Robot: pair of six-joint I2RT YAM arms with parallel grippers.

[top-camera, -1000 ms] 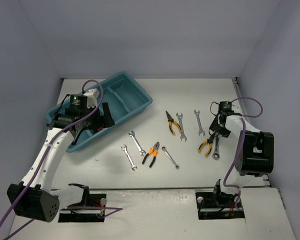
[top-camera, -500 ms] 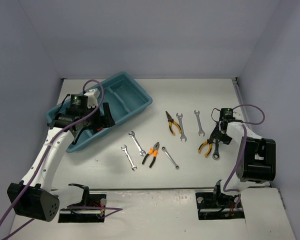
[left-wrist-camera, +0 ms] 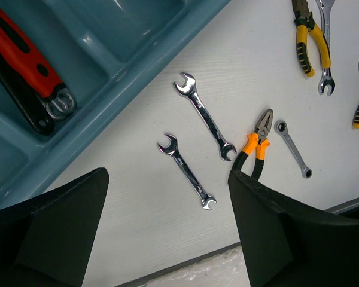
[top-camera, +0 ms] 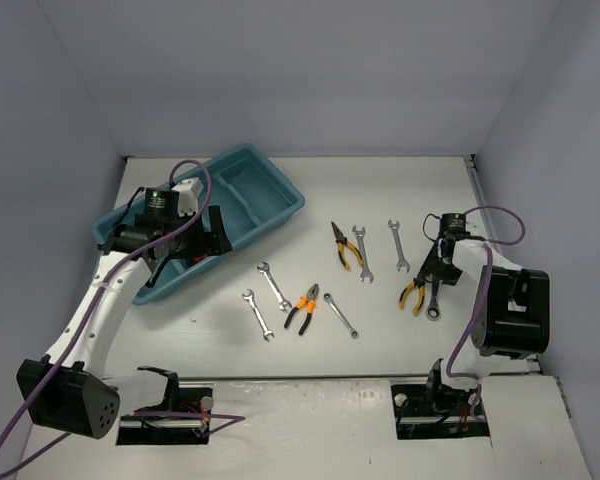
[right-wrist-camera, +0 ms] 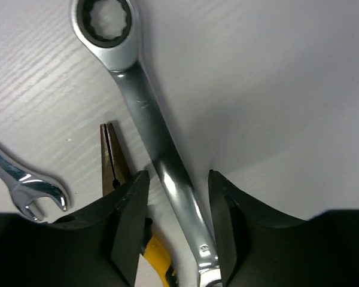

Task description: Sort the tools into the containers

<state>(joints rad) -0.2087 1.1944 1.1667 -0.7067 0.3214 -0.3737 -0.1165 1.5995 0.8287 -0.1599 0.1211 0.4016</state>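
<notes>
White table (top-camera: 380, 190), plain lavender walls (top-camera: 300, 70), soft light

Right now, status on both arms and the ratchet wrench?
Left fingers open, empty, near tray. Right fingers open, astride ratchet wrench, not clamped. Pliers close beside one finger.

Red-handled wrench (left-wrist-camera: 23, 46) inside teal tray (left-wrist-camera: 145, 24)
</notes>
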